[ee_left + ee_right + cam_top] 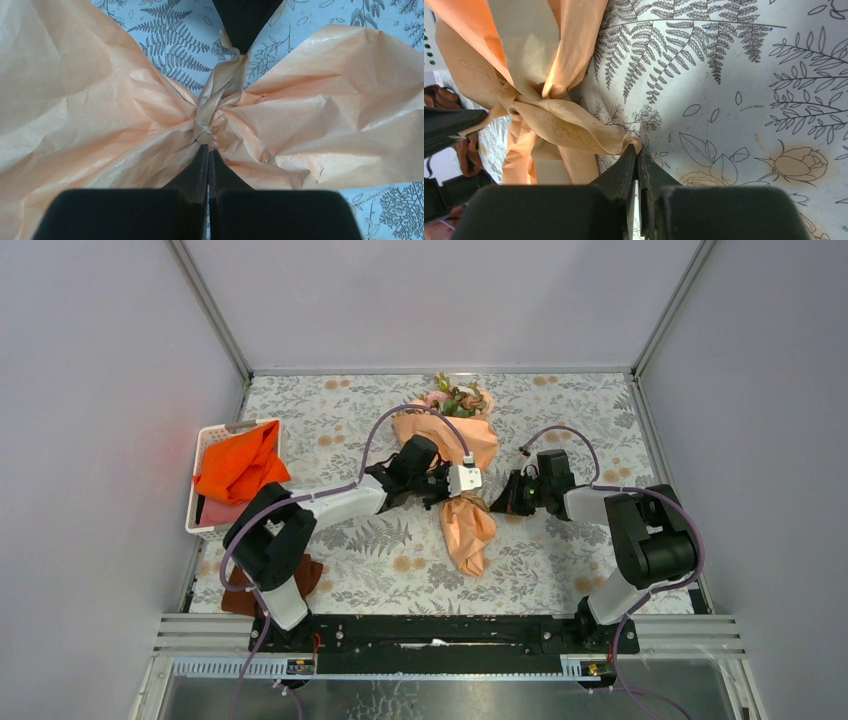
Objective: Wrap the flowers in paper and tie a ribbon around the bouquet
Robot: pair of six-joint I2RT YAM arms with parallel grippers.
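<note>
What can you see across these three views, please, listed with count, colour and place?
bouquet: one, peach-orange paper cone holding pink flowers with green leaves, lying in the middle, blooms at the far end
ribbon: one, tan-peach, tied around the bouquet's narrow waist
basket: one, white, at the left edge
orange cloth: one, bright orange, in the basket
brown cloth: one, dark brown, at the near-left corner
table: one, pale with a fern and flower print
left claw: one, black, shut on the ribbon at the knot
right claw: one, black, shut on a ribbon end right of the bouquet
</note>
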